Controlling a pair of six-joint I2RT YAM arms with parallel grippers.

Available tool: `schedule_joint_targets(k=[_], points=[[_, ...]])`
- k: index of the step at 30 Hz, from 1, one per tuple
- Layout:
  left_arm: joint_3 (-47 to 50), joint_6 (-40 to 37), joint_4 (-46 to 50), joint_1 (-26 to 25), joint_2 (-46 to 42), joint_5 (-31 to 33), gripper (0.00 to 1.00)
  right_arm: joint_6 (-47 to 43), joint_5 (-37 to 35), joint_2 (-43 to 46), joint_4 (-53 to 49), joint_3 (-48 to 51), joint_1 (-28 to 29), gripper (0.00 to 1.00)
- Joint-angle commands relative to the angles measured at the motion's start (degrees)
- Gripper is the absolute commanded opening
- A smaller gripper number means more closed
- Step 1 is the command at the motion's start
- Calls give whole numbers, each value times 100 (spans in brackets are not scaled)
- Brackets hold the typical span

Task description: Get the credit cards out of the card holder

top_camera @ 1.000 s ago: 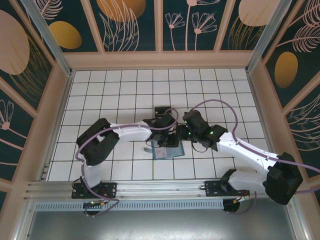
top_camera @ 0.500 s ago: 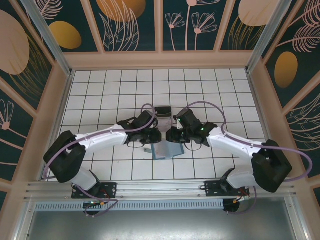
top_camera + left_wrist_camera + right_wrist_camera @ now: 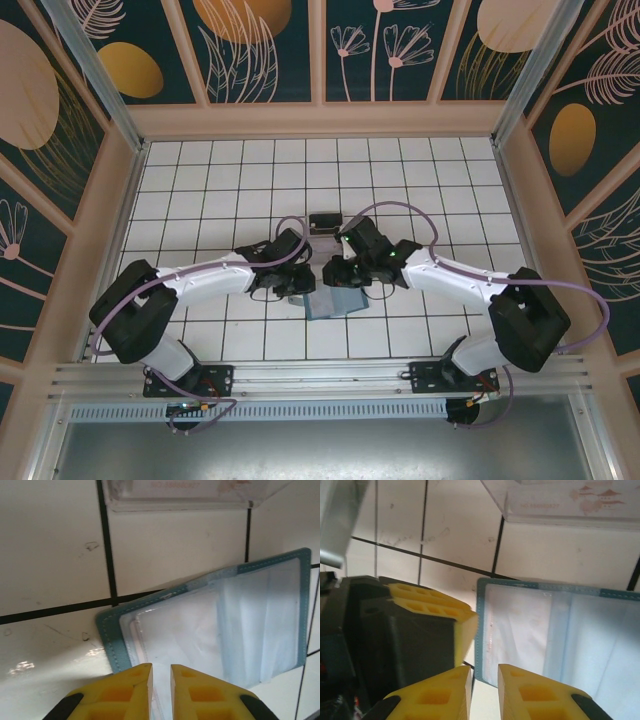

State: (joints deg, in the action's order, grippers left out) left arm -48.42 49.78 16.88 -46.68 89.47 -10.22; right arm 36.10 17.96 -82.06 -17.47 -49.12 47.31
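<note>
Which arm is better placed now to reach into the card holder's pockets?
Probably left: the left gripper points onto a clear pocket of the card holder, while the right gripper sits at its corner edge.

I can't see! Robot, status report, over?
Left gripper and right gripper at edge of card holder, jaws nearly together, grip unclear. Card holder lies open, flat. Clear box nearby, not blocking.

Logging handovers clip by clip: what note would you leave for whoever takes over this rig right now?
Left gripper: jaws nearly together at the card holder's edge; grip unclear.
Right gripper: jaws nearly together at the holder's corner; grip unclear.
The holder lies open and flat on the table, beside the clear box.
Done: holder opened; a pale printed card seems to sit in the box.
Left: pockets look pale, contents unclear; check them and pull out any cards.
</note>
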Motion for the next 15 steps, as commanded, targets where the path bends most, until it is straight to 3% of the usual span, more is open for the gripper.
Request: schedule_joint_targets(k=[1, 8, 15], points=[[223, 101, 191, 111, -334, 195, 18, -274, -500, -348, -550, -447, 349, 23], [885, 131, -29, 522, -861, -35, 18, -463, -1299, -1316, -1348, -1247, 886, 25], [1381, 155, -212, 831, -1293, -200, 18, -529, -1716, -1979, -1908, -1781, 1125, 36]])
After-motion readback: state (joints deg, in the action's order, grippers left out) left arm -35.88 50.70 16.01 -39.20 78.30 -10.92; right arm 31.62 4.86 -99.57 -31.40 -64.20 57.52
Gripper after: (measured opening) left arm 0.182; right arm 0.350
